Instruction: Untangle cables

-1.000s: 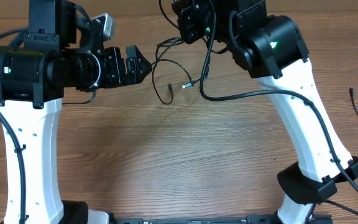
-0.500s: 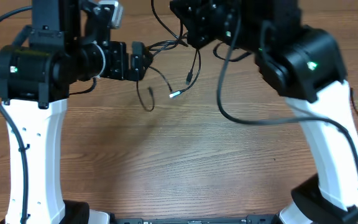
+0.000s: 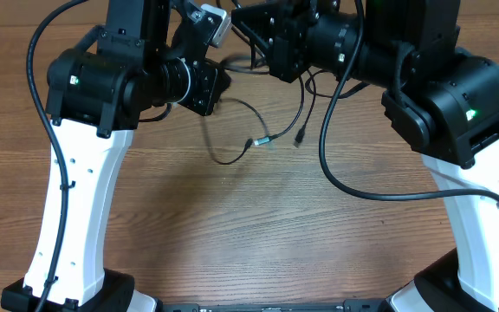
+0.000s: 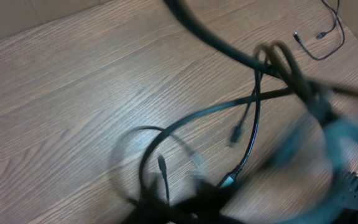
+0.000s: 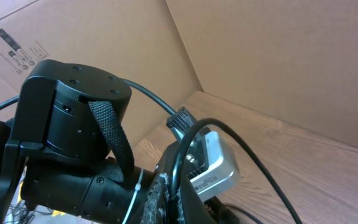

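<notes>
Left tool: at the far side of the bench, left of centre, pointing right. Jaws nearly shut. Overhead shows the fingers as one dark block, though the left wrist view is smeared with blur.

Right tool: a little farther back and right of centre, pointing left toward the other. Jaws shut. The right wrist view shows mostly the left arm's housing and one cord crossing the lens.

Cables: bunched in the narrow gap between the two tool tips at far centre. Strands run into both tools, so each probably has a hold, but that is a judgement only.

From the bunch, at least three tails run toward the near side. One curls into a loop below the left tool and ends in a dark plug. Another drops straight, just right of it. The left wrist view shows the strands crossing one another above the wood.

Key relation: the knot's axis runs left to right between the tools, with the tails at right angles to it. Both tools are about equally near the knot, and the left one is nearer the loop. Drawing the tools apart left and right looks like the way to open it.
</notes>
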Available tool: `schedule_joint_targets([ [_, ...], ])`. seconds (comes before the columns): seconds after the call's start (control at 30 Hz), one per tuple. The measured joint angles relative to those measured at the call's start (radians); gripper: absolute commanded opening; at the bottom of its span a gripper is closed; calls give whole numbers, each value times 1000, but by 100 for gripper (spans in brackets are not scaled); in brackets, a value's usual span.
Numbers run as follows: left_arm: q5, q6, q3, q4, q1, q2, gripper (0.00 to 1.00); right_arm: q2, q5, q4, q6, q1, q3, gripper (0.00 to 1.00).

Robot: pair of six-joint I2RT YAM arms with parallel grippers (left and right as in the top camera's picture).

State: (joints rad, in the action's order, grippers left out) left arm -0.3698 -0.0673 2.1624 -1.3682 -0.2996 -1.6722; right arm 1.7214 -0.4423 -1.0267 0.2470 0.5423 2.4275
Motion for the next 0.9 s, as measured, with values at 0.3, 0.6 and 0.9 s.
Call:
schedule_joint_targets([
  [0.3,52,-3,0,-42,0,0,4,0,2,-9,6,-124,0,4],
  [0.6,68,-3,0,-60,0,0,4,-1,0,-23,9,-332,0,4],
  [0.9,67,-4,0,-61,-2,0,4,-54,101,-74,11,-491,0,4],
])
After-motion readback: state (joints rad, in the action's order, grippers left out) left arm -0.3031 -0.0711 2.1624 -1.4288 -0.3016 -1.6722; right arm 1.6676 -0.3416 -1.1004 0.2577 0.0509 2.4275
